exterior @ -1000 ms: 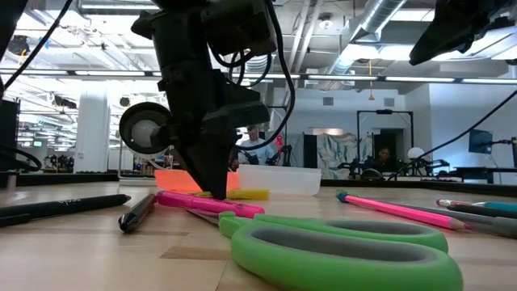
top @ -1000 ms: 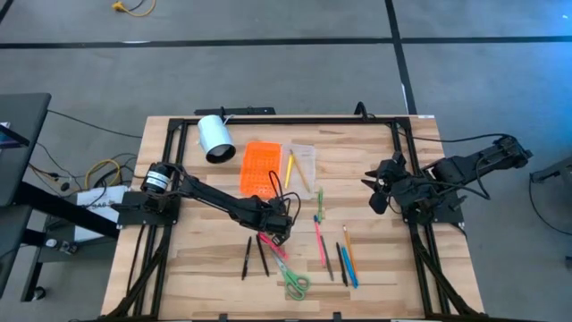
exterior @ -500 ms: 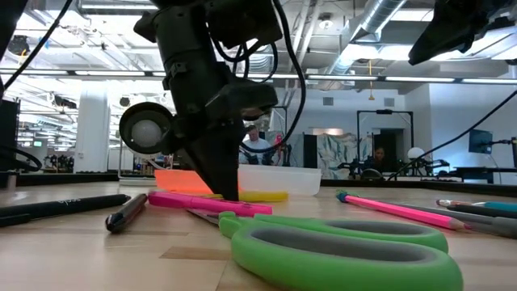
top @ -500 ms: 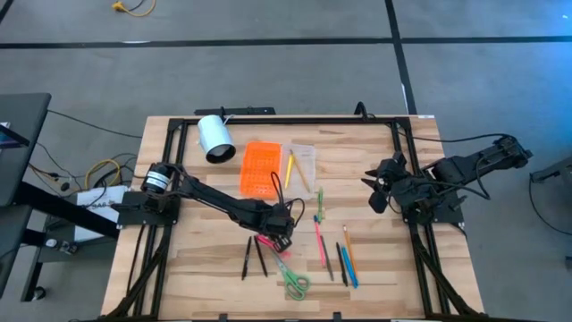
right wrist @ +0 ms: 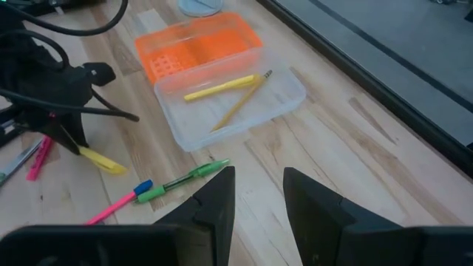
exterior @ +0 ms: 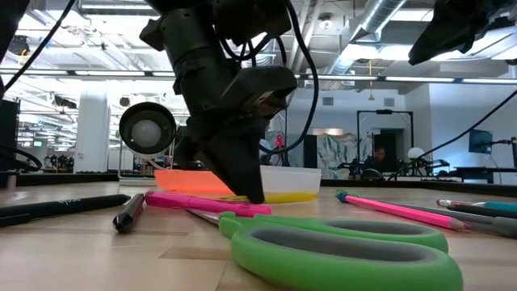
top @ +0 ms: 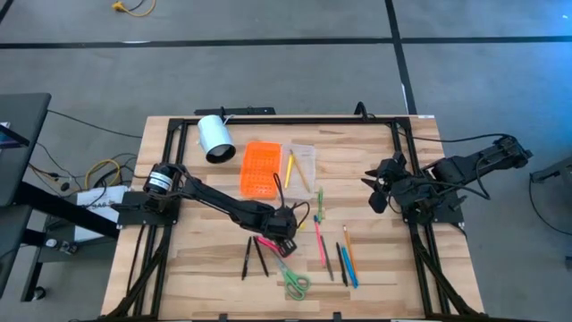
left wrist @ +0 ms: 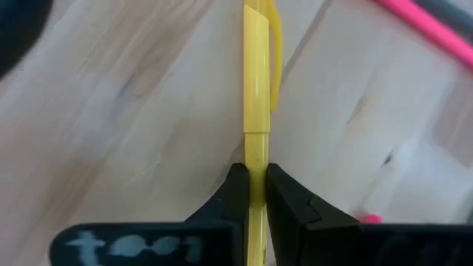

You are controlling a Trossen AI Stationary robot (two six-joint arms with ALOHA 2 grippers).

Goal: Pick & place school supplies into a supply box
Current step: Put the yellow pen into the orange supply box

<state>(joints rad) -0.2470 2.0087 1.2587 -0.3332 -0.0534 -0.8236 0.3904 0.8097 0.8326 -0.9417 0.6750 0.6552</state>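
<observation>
Item: yellow pen [left wrist: 256, 89], flat on the table [top: 375, 268], at five o'clock from the clear tray [right wrist: 244, 111].
Holder: left gripper [left wrist: 251, 193], clenched on the pen's middle, apparently gripped there for lifting to the tray.
Reserve: right gripper [right wrist: 255, 193], spread and empty, waiting at three o'clock.
</observation>
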